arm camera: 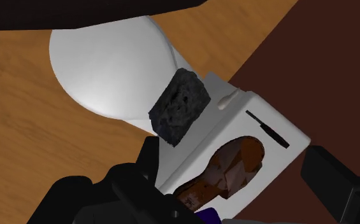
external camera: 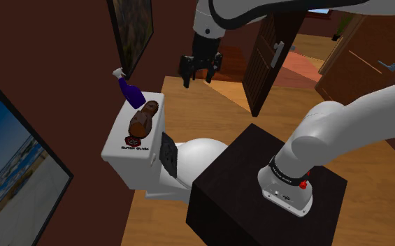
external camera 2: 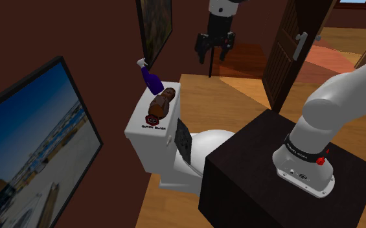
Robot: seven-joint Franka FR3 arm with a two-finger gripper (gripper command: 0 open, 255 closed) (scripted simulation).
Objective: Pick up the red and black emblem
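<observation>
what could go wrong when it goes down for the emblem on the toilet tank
1. The red and black emblem stands upright on the tank lid, so the open gripper may knock it over and fail to get a hold.
2. The brown lumpy object sits right beside the emblem. A finger could land on it or shove it into the blue spray bottle.
3. The emblem is near the lid's end, so a nudge might slide it off.

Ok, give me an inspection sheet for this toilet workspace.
Surface: white toilet tank lid, flat.
Job's thing: red and black emblem standing upright on the lid.
Clutter: brown lumpy object and blue spray bottle on the lid; dark grey rough block at the tank front.
Tool: black two-finger tool open, in the air, holding nothing.
Cables: nothing seen.
Surroundings: dark wall, framed picture, wooden door, wood floor.
</observation>
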